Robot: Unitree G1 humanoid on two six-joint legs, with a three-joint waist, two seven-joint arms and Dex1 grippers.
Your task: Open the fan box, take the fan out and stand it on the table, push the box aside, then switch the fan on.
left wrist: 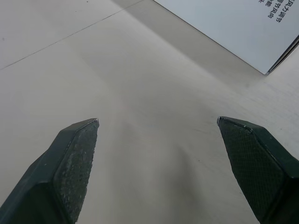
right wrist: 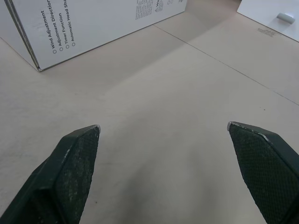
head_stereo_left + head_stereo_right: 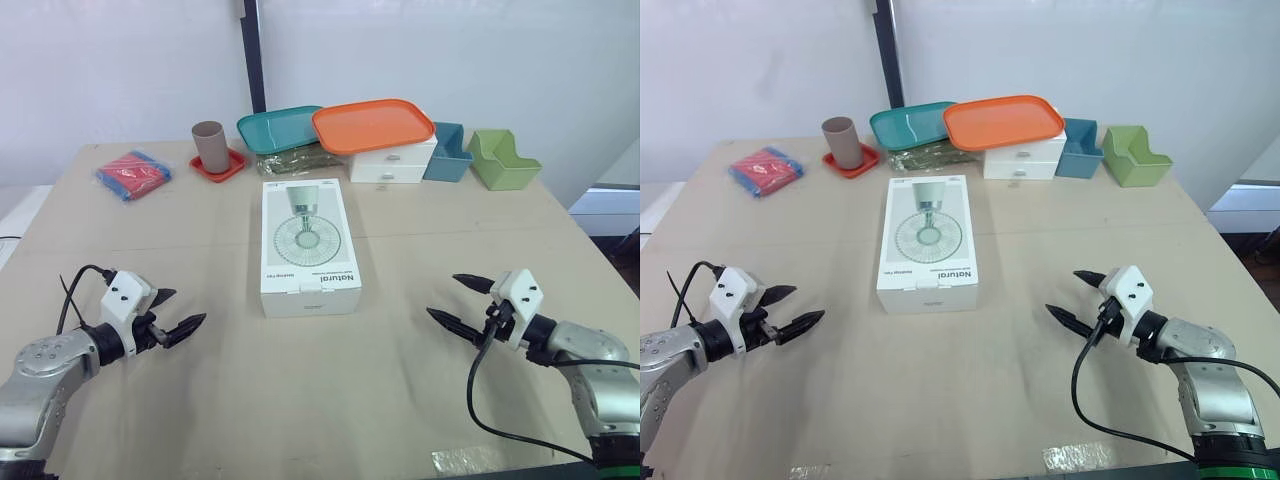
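1. Fan box (image 3: 310, 247): centre of frame, flat on surface (image 3: 300, 400), closed. Likely light, stiff cardboard, smooth; take hold at near end flap.
2. Left gripper (image 3: 188, 306): lower left, spread, empty.
3. Right gripper (image 3: 443, 296): lower right, spread, empty.

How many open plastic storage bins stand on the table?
2. A blue plastic bin sits beside the white drawer unit, on its right; a green plastic bin sits right of the blue one. Nothing suggests a hidden third.
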